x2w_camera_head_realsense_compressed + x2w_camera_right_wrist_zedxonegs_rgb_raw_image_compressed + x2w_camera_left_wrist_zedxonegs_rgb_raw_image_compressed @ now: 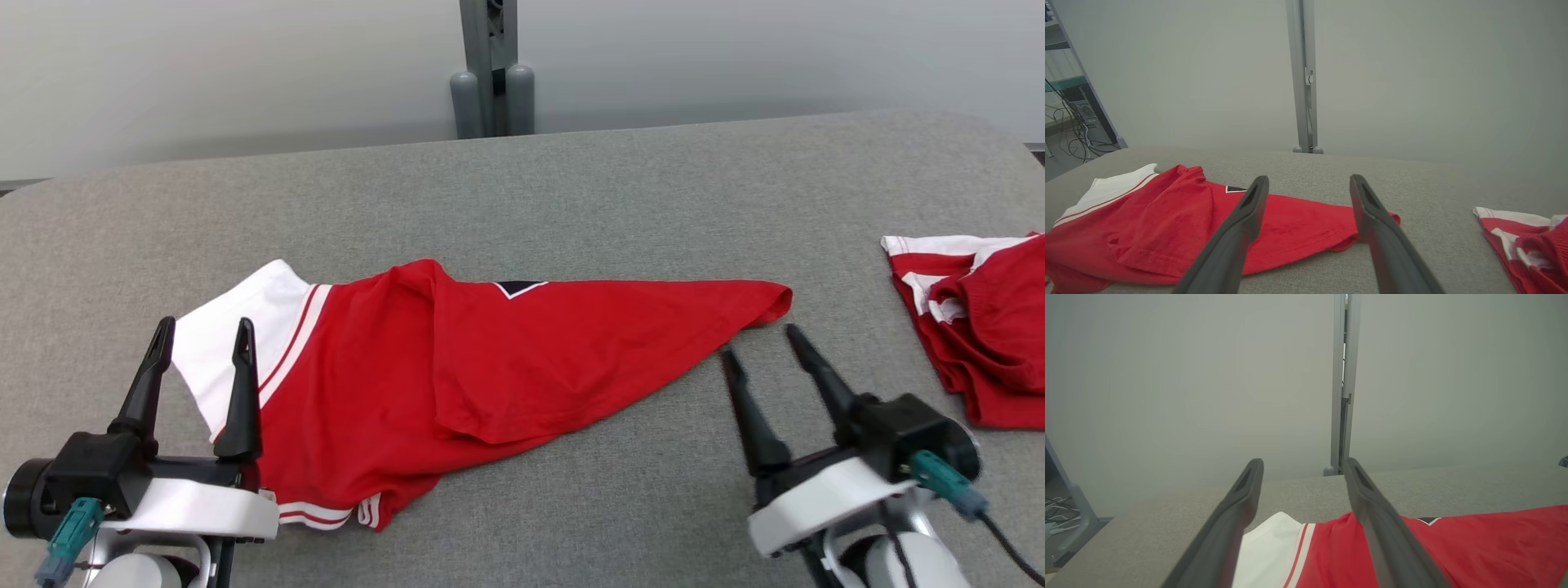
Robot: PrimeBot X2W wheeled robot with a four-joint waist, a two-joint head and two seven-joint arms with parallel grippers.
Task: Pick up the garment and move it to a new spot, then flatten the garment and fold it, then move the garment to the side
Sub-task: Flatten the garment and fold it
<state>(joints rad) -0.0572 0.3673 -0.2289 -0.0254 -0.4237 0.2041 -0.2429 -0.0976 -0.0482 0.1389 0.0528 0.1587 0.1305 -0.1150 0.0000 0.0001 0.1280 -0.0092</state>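
The left claw (206,322) stands wide with nothing between its fingers, over the white-sleeved end of the red garment (490,359). The right claw (758,340) is just as wide and empty, just beside the garment's tapered right tip. The garment lies crumpled across the middle of the grey bench (571,180), its only mark a small black white-edged patch (516,287) too small to read, and a second red-and-white garment (980,327) is bunched at the bench's right edge.
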